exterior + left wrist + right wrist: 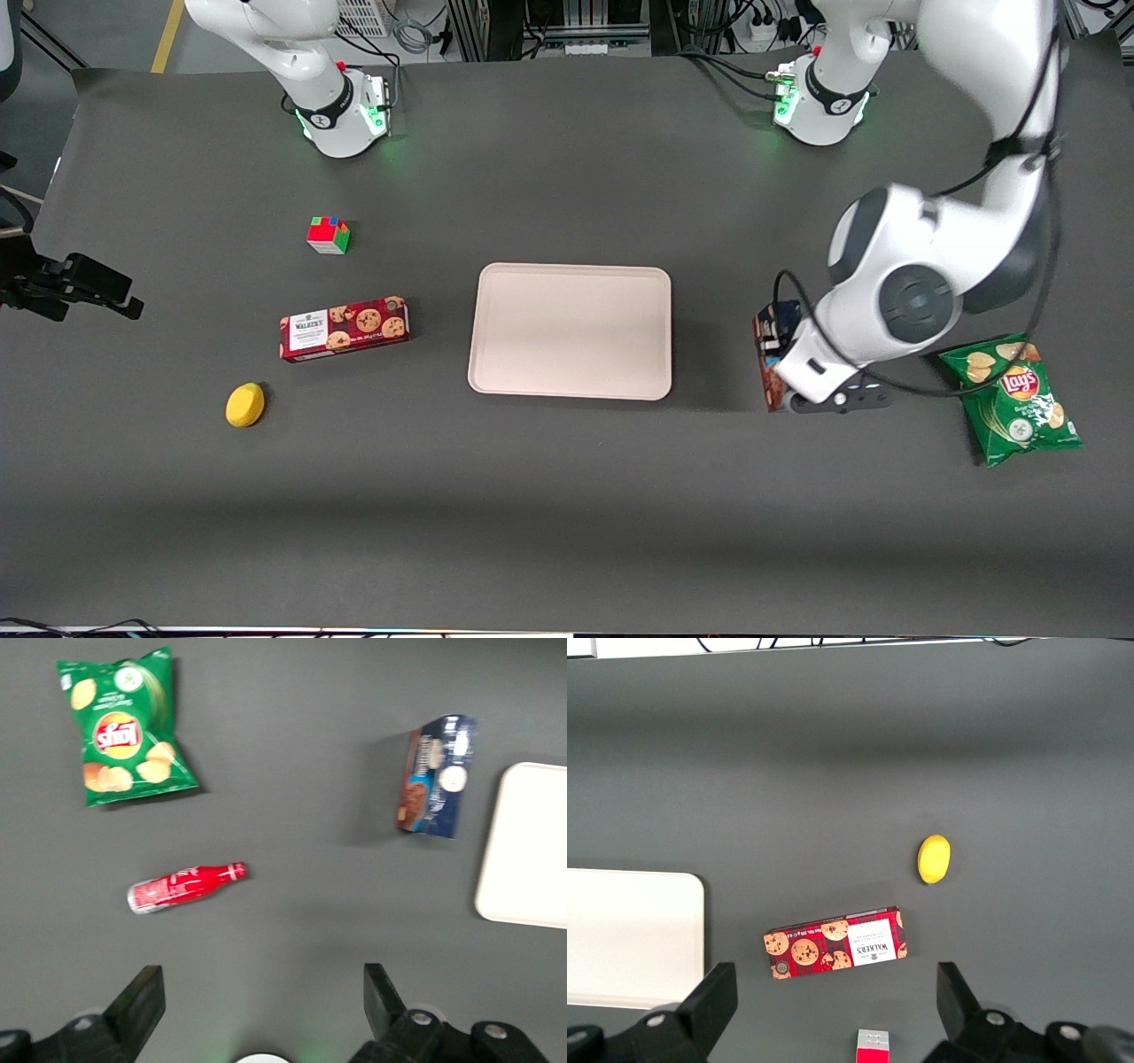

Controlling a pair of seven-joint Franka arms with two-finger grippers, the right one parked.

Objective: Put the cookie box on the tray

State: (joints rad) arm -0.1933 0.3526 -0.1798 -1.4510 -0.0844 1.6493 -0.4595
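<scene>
We hold our gripper [257,1010], jaws wide and empty, above the worktop [567,496] to approach the cookie box [436,775] beside the tray [527,846].

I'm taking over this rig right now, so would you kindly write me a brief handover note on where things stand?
Pincer: open and empty, hovering over bare table toward the working arm's end, not touching anything.
Cookie box: the navy carton lies on the table beside the tray, apart from it, not on it. In the front view the arm covers most of it.
Tray: mid-table, nothing on it.
Nearby: a green Lay's chip bag and a red bottle lying on its side.
Done: nothing yet; the box is not gripped.
Left: move over the box, grip it, lift it, set it on the tray, release.
</scene>
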